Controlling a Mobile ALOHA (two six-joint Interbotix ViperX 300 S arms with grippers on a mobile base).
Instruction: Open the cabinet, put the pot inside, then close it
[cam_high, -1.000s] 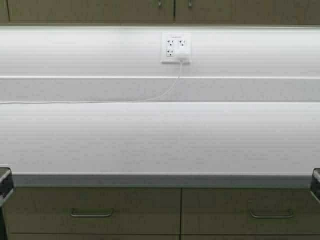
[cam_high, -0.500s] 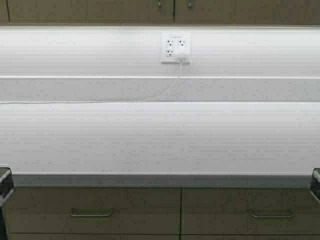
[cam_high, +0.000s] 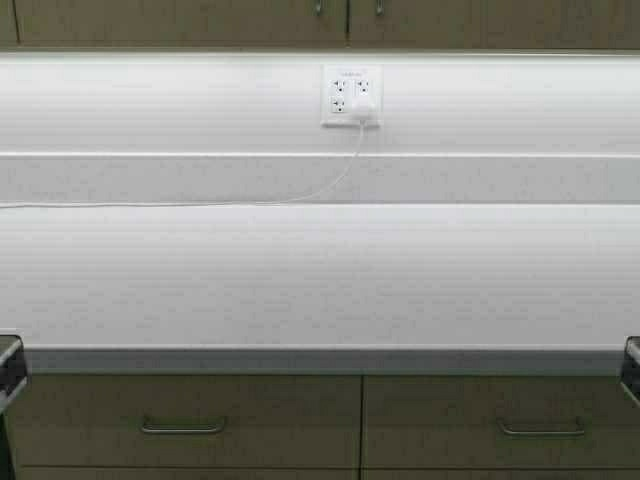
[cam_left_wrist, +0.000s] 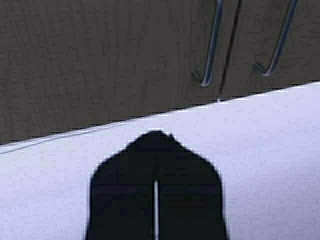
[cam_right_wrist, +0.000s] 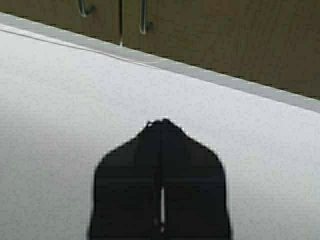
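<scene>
The cabinet (cam_high: 200, 22) hangs above the white wall, its two tan doors shut, with slim metal handles (cam_high: 320, 8) at the centre seam. It also shows in the left wrist view (cam_left_wrist: 100, 60) and the right wrist view (cam_right_wrist: 225, 40). My left gripper (cam_left_wrist: 156, 134) is shut and empty, held well up in front of the white counter and far from the cabinet. My right gripper (cam_right_wrist: 161, 121) is also shut and empty, equally far off. In the high view only dark bits of the arms show at the lower left edge (cam_high: 10, 365) and the lower right edge (cam_high: 632, 368). The pot is out of view.
A white counter (cam_high: 320, 280) runs across the view, with a raised ledge behind it. A wall outlet (cam_high: 351, 96) has a white plug and a cord (cam_high: 200, 203) trailing left. Below the counter are drawers with horizontal handles (cam_high: 184, 427).
</scene>
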